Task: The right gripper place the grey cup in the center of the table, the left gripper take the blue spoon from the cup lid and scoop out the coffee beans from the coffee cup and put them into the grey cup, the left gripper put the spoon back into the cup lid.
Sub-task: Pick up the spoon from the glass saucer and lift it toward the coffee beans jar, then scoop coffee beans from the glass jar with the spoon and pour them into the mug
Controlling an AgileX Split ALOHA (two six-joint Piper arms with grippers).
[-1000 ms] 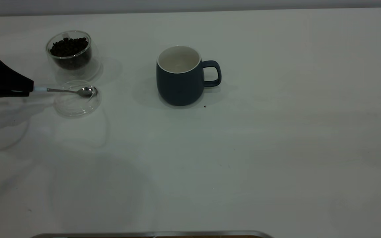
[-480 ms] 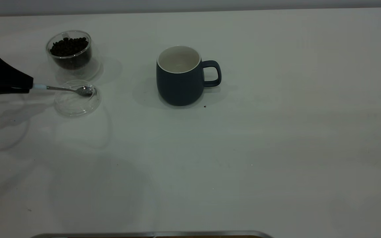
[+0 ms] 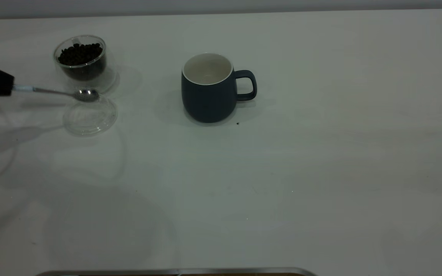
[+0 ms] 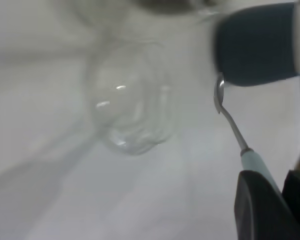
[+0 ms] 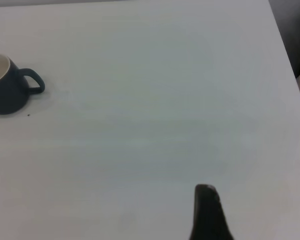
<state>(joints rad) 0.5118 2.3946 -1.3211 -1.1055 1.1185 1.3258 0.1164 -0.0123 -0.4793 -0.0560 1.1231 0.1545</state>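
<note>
White and matte, the tabletop (image 3: 320,172) runs wide and bare across its whole right half and all along the near side, with only a few tiny specks on it; its far edge shows as a straight line against a grey wall, and its far right corner is rounded. Everything in play is crowded toward the far left. At the left border of the exterior view the black wedge-shaped left claw (image 3: 10,89) pokes in, clamped on the pale-blue handle of the small metal-bowled blue spoon (image 3: 58,92), which it holds nearly level above the surface. The spoon's shiny bowl hangs over the far rim of the shallow round clear cup lid (image 3: 89,117), in front of the small clear double-walled glass coffee cup (image 3: 83,63), whose inner bowl is filled with dark, almost black coffee beans (image 3: 79,53). Lid and glass cup stand just beside each other, close to the left edge of the picture. Well apart from them, toward the middle of the tabletop, stands the rounded dark blue-grey ceramic grey cup (image 3: 207,92), upright, its off-white inside looking empty, its loop handle pointing right; a single dark speck lies on the surface by its base. Of the right claw only one black fingertip (image 5: 207,212) shows, in the right wrist view, hanging over bare tabletop far from the mug, and the claw is open.
</note>
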